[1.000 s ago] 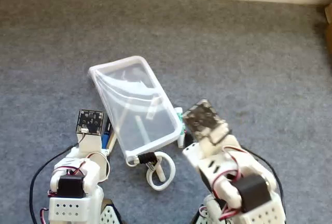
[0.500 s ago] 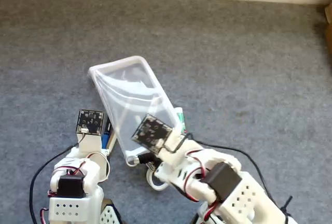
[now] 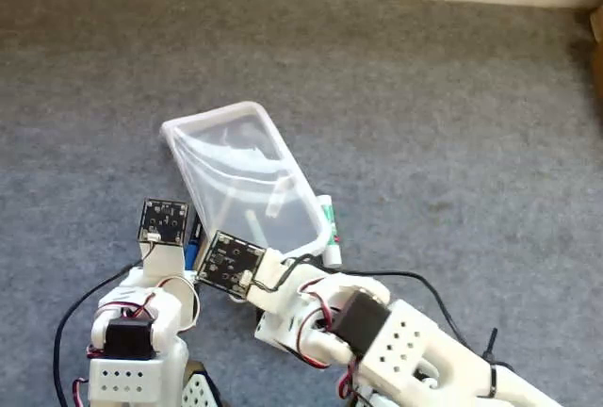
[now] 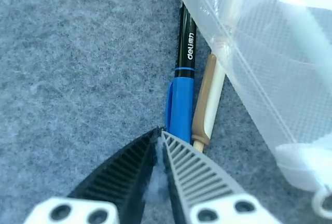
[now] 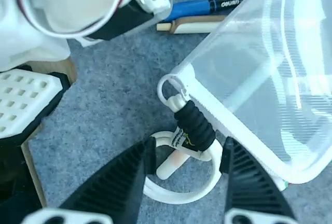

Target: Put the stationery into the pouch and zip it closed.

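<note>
The pouch (image 3: pixel 240 176) lies flat on the table (image 3: pixel 452 115), toward its near edge. A blue pen (image 4: pixel 179 105) and a beige pen (image 4: pixel 206 112) lie side by side along its edge. The left claw (image 4: pixel 160 135), tips together and empty, sits at the pens' ends. The right claw (image 5: pixel 187 151) hangs apart over the black zip pull (image 5: pixel 194 125).

- High view: the right arm (image 3: pixel 377 332) covered the near corner and zip end of the pouch (image 3: pixel 240 176).
- Blue pen (image 4: pixel 179 102) and beige pen (image 4: pixel 207 105): far ends ran under the pouch wall.
- Pouch was cut off by the picture's edge in both wrist views.
- Contents showed as pale streaks through the wall, couldn't identify.
- White loop (image 5: pixel 171 168): sides hidden behind the right jaws.
- Green-white stick (image 3: pixel 327 228): partly under the pouch edge, too small to name.
</note>
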{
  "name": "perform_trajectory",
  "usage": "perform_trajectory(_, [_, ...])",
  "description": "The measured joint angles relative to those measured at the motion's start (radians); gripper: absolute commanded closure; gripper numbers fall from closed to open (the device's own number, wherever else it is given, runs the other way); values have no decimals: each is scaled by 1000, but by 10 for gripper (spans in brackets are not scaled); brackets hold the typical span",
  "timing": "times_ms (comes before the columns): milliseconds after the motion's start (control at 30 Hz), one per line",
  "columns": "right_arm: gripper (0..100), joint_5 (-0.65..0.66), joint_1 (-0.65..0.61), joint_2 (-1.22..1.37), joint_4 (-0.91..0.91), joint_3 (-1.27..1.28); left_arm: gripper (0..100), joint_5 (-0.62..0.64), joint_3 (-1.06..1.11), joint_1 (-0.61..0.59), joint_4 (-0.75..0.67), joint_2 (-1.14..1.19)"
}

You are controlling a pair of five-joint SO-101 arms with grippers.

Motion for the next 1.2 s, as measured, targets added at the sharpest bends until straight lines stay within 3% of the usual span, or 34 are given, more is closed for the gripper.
perform_trajectory(200, [797,71,-2,112,-40,0,992,0,0,0,0,0])
perform_trajectory(567, [800,77,-2,284,-167,28,992,0,0,0,0,0])
perform_trajectory(1200, [810,46,-2,305,-348,160,992,0,0,0,0,0])
